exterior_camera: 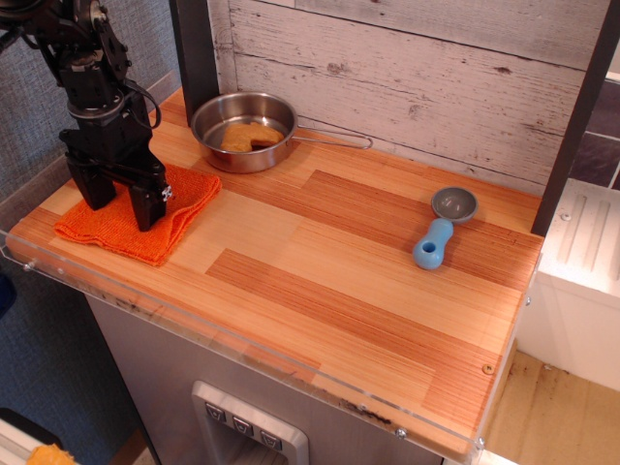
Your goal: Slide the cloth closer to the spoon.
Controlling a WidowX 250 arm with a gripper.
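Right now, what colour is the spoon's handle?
Light blue, with a grey bowl; the spoon shows clearly in the observation.image view.

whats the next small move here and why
Probably drag the cloth rightward toward the spoon. The gripper is down on the cloth with jaws spread, and a wide stretch of bare wood separates the cloth from the spoon.

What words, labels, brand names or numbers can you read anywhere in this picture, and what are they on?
No readable text anywhere in this view.
The cloth, spoon, steel pan, wooden counter and plank wall: no print or labels visible.
The gripper: no legible marking.
The grey panel with buttons under the counter: any symbols are too small and blurred to read.
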